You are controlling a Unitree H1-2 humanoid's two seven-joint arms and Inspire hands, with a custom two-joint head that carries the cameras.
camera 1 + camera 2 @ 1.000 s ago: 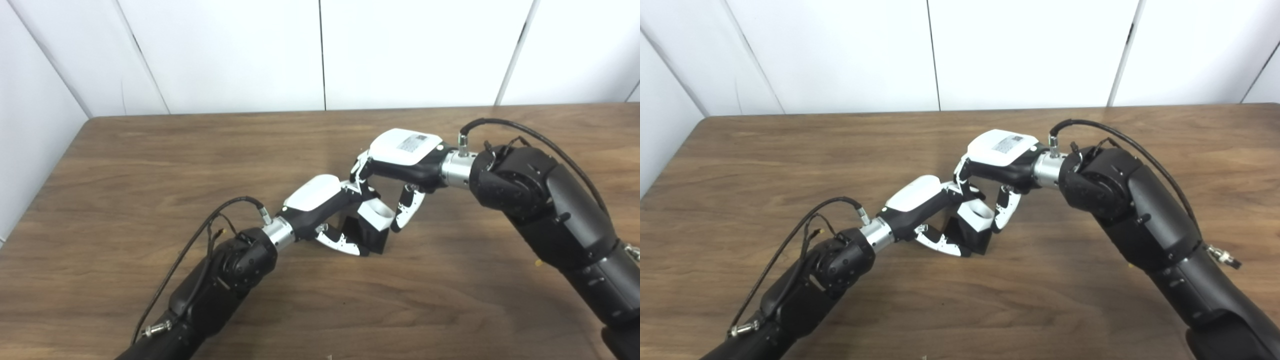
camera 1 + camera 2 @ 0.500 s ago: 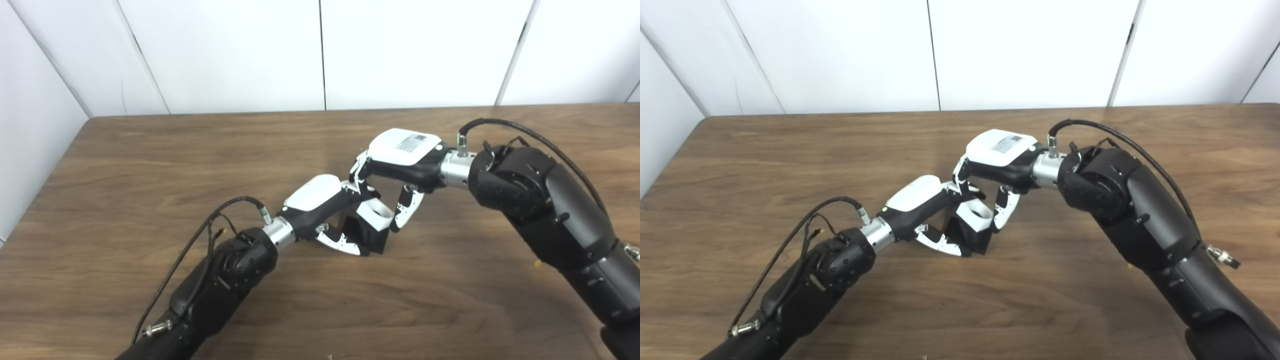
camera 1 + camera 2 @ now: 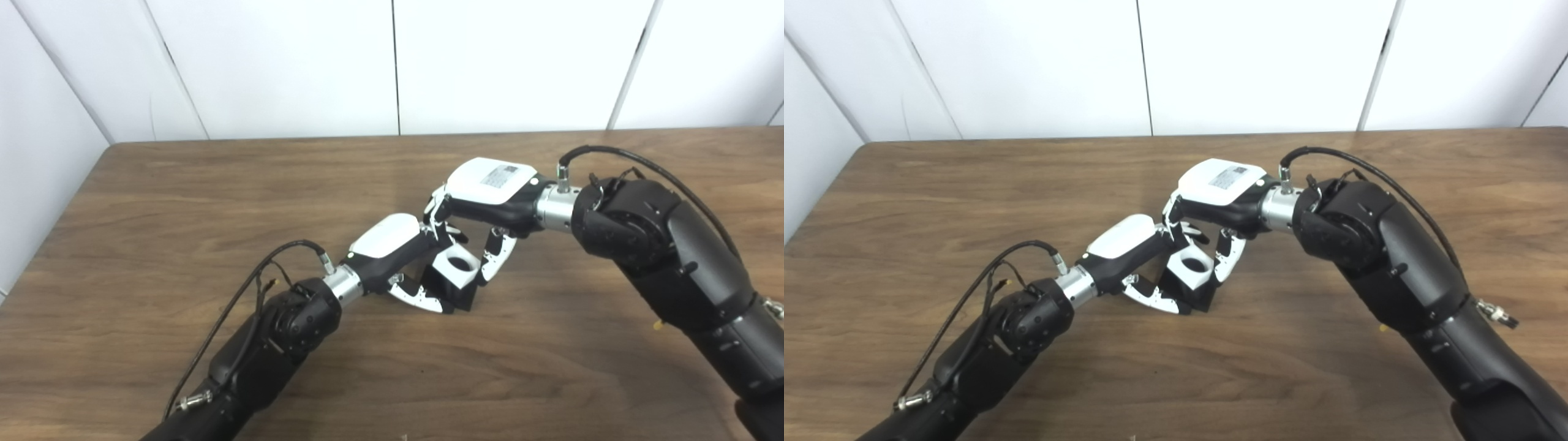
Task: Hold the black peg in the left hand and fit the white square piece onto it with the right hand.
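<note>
1. Left eye view: the white square plastic piece with a round hole [image 3: 456,266] sits on top of the black block-shaped peg part [image 3: 450,293], near the middle of the brown wood-grain table [image 3: 184,202]. Its hole faces up and looks dark; whether the peg has entered it cannot be told.
2. The right hand [image 3: 484,205], at about 1 o'clock from the piece, is clamped on it, fingers [image 3: 436,211] on the far side and thumb [image 3: 495,260] on the near right edge.
3. The left hand [image 3: 398,251], at about 9 o'clock, is closed around the black part, its thumb [image 3: 422,297] lying along the near side by the tabletop.
4. Risk, as I judge it: the piece looks slightly tilted, so pushing down could jam it on the peg rather than seat it.
5. The two hands' fingers crowd together at 11 o'clock of the piece; contact there could nudge it off line.
6. If the left grasp is loose, downward force may tip or slide the black part across the table.
7. Letting go before it is seated could let the piece fall off.
</note>
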